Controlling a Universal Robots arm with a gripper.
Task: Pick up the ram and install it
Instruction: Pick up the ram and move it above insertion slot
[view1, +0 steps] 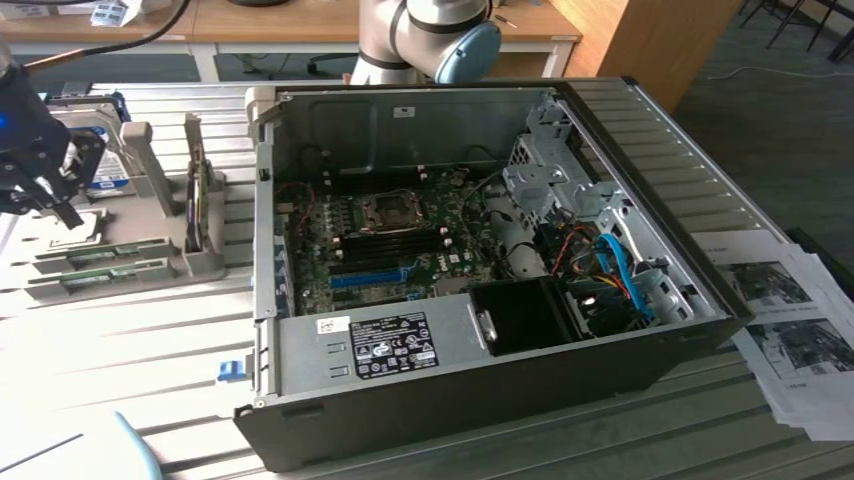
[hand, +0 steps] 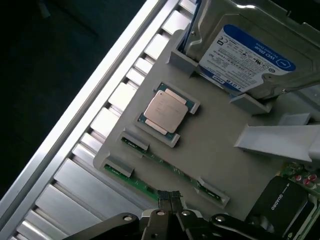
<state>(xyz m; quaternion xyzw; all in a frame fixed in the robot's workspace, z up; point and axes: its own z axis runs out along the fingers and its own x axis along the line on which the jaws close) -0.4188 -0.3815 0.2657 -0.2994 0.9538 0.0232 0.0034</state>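
Your tool (hand: 168, 197) shut and empty above ram (hand: 132, 180); ram seated in tray (hand: 220, 145) on tabletop (view1: 160, 340). Grasp not yet made; lift and install in case (view1: 467, 420) left.

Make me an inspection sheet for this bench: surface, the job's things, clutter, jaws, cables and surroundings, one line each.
Surface: slatted metal table, carrying a grey moulded parts tray and an open black computer case.
Job's things: thin green ram stick in the tray's outer slot, second green stick beside it; both seated in the tray.
Clutter: square silver processor and silver hard drive with blue-white label on the tray; printed paper sheets at the exterior view's right.
Grippers: dark gripper above the tray, jaws shut; contact with the ram cannot be told.
Cables: blue ribbon cable and red wires inside the case.
Surroundings: wooden desk, dark carpet.
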